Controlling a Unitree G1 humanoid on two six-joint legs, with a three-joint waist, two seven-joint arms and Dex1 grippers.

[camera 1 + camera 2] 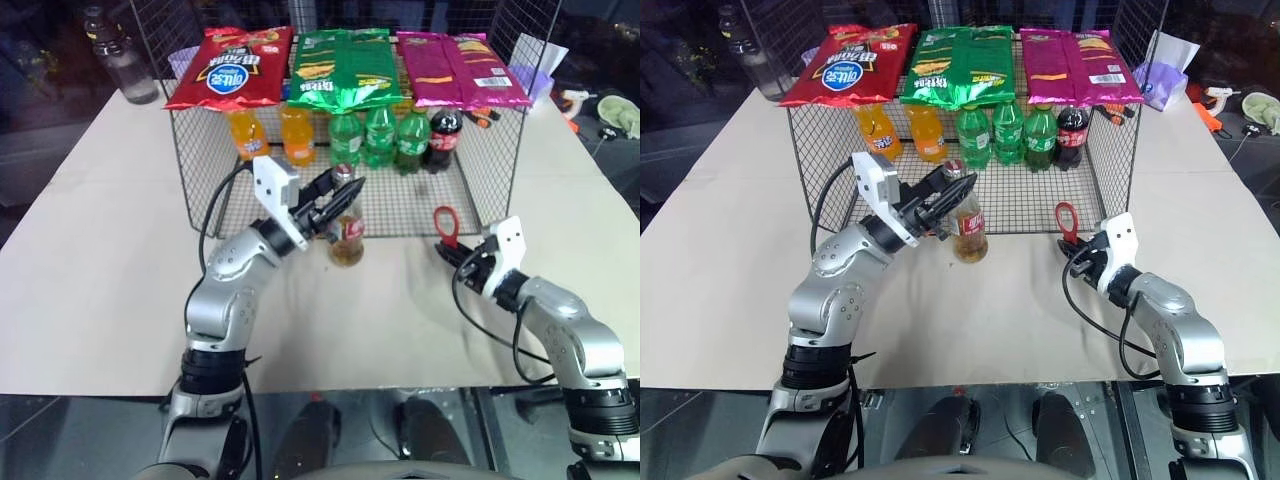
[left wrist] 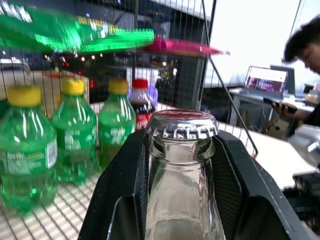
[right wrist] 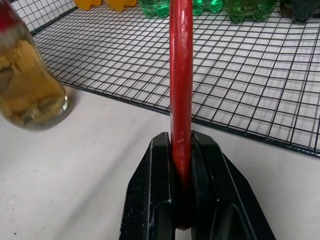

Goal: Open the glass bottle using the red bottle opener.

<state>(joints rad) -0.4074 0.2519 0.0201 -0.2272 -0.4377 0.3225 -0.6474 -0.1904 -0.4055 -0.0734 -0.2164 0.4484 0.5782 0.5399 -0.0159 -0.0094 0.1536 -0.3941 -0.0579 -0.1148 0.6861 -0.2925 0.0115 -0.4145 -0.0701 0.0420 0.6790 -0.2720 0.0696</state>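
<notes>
steadying the glass bottle (image 1: 346, 238) by its neck, the left gripper (image 1: 335, 203) should stay firm while the right gripper (image 1: 452, 250), clamped on the red bottle opener (image 1: 445, 224), hooks its ring squarely under the cap.

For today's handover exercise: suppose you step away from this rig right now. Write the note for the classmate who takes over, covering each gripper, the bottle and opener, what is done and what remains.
Left gripper: closed around the neck of the glass bottle, which stands upright on the table just in front of the wire rack.
Right gripper: shut on the red bottle opener, ring end up, off to the bottle's right and clear of it.
Done: bottle steadied, opener in hand.
Left: the cap is still on; bring the opener to it and pry it off.
</notes>
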